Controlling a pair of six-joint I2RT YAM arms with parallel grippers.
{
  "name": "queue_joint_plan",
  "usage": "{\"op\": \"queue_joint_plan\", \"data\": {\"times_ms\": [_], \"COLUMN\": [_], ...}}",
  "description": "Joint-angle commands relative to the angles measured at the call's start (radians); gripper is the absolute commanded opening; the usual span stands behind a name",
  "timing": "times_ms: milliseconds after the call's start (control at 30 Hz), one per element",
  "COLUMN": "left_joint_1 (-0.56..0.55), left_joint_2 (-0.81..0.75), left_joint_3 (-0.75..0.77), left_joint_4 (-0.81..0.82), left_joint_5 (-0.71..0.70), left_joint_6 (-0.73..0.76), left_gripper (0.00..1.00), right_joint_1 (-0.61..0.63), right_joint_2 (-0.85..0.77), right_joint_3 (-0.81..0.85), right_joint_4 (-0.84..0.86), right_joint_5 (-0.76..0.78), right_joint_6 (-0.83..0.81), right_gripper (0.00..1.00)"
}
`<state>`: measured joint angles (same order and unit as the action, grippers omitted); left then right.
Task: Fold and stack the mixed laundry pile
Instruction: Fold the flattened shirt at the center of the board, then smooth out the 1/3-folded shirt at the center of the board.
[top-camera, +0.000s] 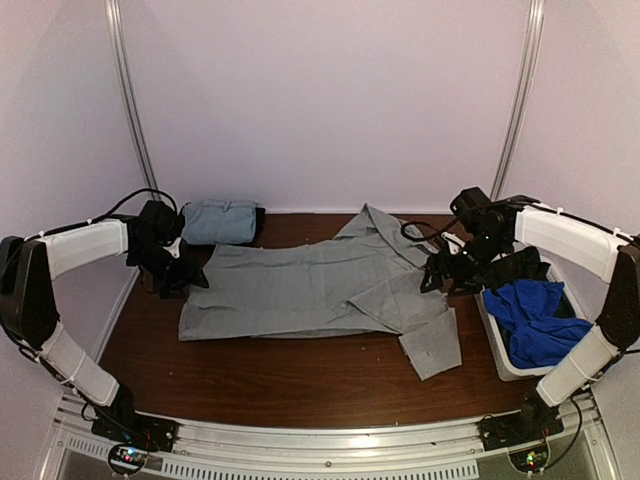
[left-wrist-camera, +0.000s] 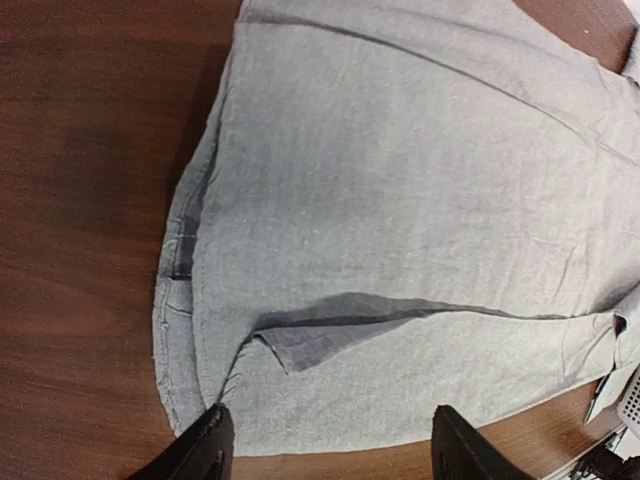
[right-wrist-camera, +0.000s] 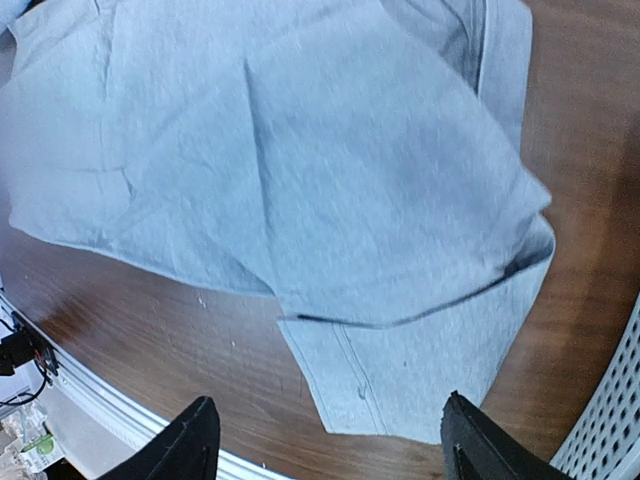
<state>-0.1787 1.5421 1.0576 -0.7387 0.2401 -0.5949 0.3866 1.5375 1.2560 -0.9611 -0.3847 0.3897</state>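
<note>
Shirt (top-camera: 320, 285), light grey, lies spread flat across the middle of the table (top-camera: 280, 380), with one gripper at each end of it.

Near zone: a bare strip of brown wood runs between the arm bases and the shirt's near edge, open across its whole width.

Left arm: elbow bowed out to the left, wrist turned inward, left gripper (top-camera: 180, 268) pointing down at the hem end. Jaws stand wide apart with nothing between them. In the wrist view both fingers (left-wrist-camera: 205, 452) frame the hem; cloth fills the ground ahead of the jaws and bare wood lies beyond the left finger. There is no contact with the cloth.

Right arm: elbow bowed out to the right, right gripper (top-camera: 440, 272) angled down over the sleeve end. Jaws are parted and empty. The cuff (right-wrist-camera: 400, 375) lies straight ahead between the fingers (right-wrist-camera: 195, 445), and bare wood borders it on both sides.

Bin (top-camera: 498, 345), white, sits just outside the right jaws and holds a blue piece (top-camera: 540, 320).

Condition of shirt: lightly creased. A small flap is turned over near the hem, ahead of the left jaws. One sleeve is folded across the body, its cuff reaching toward the near edge.

Far zone: a folded grey piece (top-camera: 218, 220) rests beyond the left jaws by the back wall, with a dark piece (top-camera: 258, 222) against its right side.
</note>
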Motion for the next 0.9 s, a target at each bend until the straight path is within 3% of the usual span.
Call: {"op": "queue_joint_plan", "data": {"times_ms": [0,200,400,767,867], "left_joint_1": [-0.061,-0.247,-0.252,-0.251,-0.249], "left_joint_2": [-0.041,-0.029,-0.045,-0.105,-0.127], "left_joint_3": [0.029,0.045,0.01,0.009,0.008], "left_joint_4": [-0.026,0.006,0.053,-0.016,-0.03], "left_joint_5": [0.034,0.015,0.014,-0.062,-0.078], "left_joint_6": [0.079,0.097,0.035,0.036,0.038], "left_gripper": [0.74,0.78,0.78,0.8,0.8], "right_joint_1": [0.012,0.12,0.304,0.463,0.508], "right_joint_2": [-0.1,-0.162,-0.077,0.175,0.241], "right_joint_3": [-0.166,-0.293,-0.295,-0.244,-0.268], "right_joint_4": [-0.055,-0.009,0.044,0.096,0.105], "right_joint_5": [-0.039,-0.001,0.123,0.285,0.333], "right_joint_6": [0.044,0.094,0.151,0.199,0.226], "right_gripper": [0.76,0.72,0.71,0.7,0.63]}}
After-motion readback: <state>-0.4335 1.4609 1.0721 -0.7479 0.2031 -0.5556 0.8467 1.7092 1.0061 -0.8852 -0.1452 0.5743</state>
